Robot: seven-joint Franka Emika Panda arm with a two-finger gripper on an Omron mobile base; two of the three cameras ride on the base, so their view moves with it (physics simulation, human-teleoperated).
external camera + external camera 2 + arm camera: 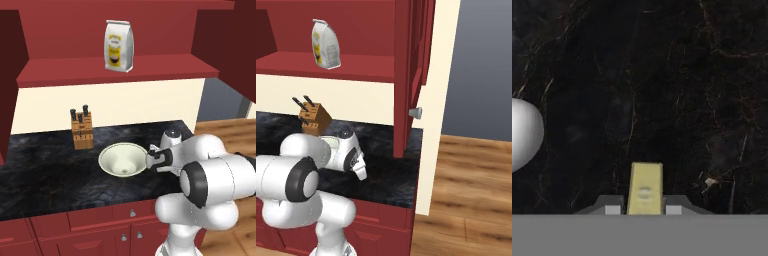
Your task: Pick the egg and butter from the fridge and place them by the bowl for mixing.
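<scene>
The claw (644,210), pinched tight on the butter (645,187), hung over the black counter (677,90) just right of the bowl (123,159). In the hand view the pale yellow stick stood between the two dark fingertips and reached out ahead of them, while the egg (523,134) lay on the stone off to the claw's left, apart from the stick. From the left base view the hand sat close beside the bowl's rim. How much gap lay between butter and counter could not be told.

The egg appeared already delivered, so the step in hand looked like the last one: setting the butter down near the bowl. That next move would call for lowering the stick until it met the stone, keeping it clear of the egg so the ball did not roll, then spreading the fingers and lifting straight away.
</scene>
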